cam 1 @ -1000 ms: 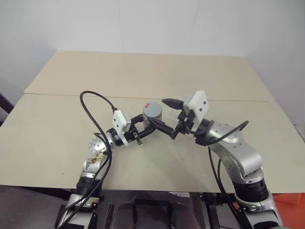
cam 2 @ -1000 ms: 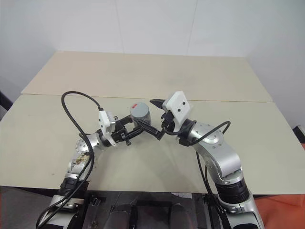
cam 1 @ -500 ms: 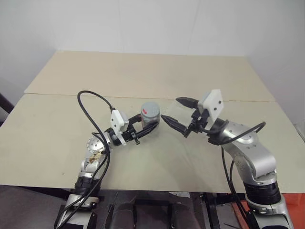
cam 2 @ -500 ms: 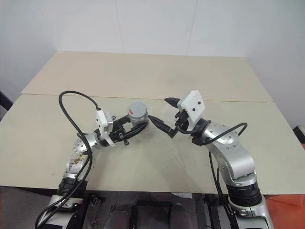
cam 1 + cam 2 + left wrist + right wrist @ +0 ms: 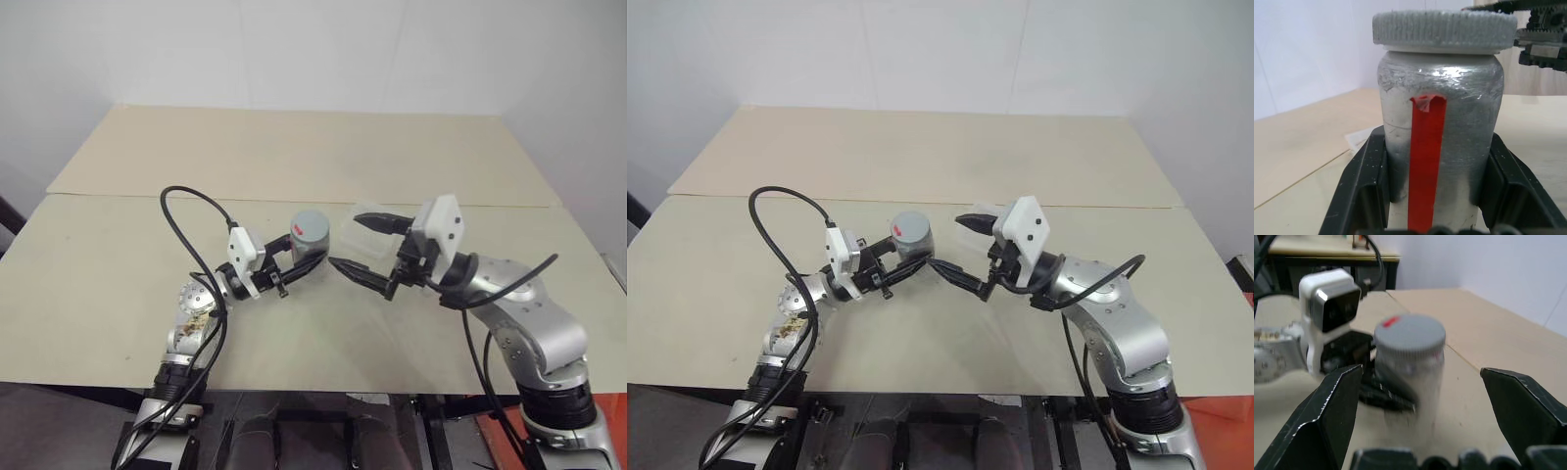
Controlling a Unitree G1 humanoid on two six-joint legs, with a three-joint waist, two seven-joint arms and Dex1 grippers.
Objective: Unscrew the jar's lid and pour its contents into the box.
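While the left gripper (image 5: 299,266) pinches the jar (image 5: 309,233) upright above the table (image 5: 98,274), the lid (image 5: 1444,30) looks fully seated, so unscrewing and pouring remain. Right gripper (image 5: 364,249) hovers spread beside it, box (image 5: 364,233) probably right behind.

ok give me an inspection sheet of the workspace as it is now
surface: pale beige table, a seam running across it further back
jar: upright in the left gripper, red stripe down its side
lid: on the jar, small red mark on top
box: clear tray on the table behind the right gripper's fingers
clutter: nothing seen
left gripper: shut on the jar, fingers on either side of its body
right gripper: open, holding nothing, just beside the jar, not touching it
cables: black cable looping over the left arm, another by the right arm
surroundings: plain white wall
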